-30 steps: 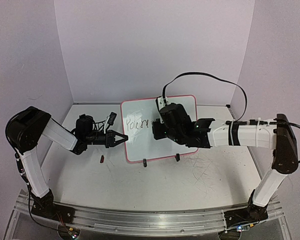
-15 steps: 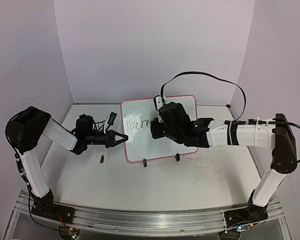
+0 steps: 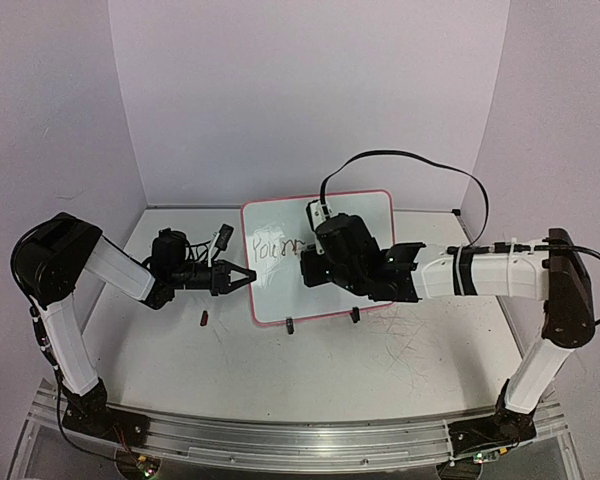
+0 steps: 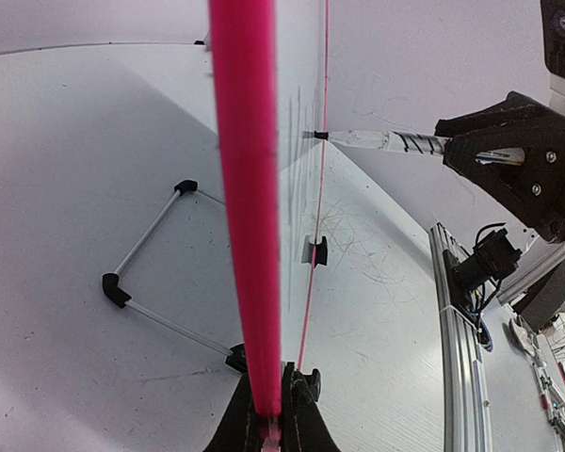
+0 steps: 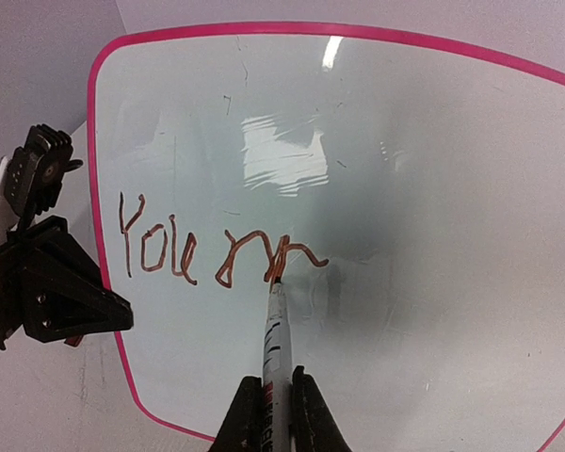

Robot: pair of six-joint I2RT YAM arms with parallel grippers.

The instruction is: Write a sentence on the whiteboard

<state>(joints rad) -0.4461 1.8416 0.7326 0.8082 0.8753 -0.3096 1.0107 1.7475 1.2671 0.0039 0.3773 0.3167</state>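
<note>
Bright even light, glare patch on the whiteboard (image 5: 405, 235), fisheye-curved edges.

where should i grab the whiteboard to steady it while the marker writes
Its left rim, edge-on from the left. The whiteboard stands near upright, so the thin rim slips between the fingers, clear of the writing and the marker on its face. The left gripper is clamped there.

Overhead: right claw (image 3: 306, 268) hides the whiteboard (image 3: 270, 292) behind it; sentence (image 3: 276, 246) beside the claw small but legible. Wrist view: marker (image 5: 275, 331) rear hidden between claw fingers.
</note>
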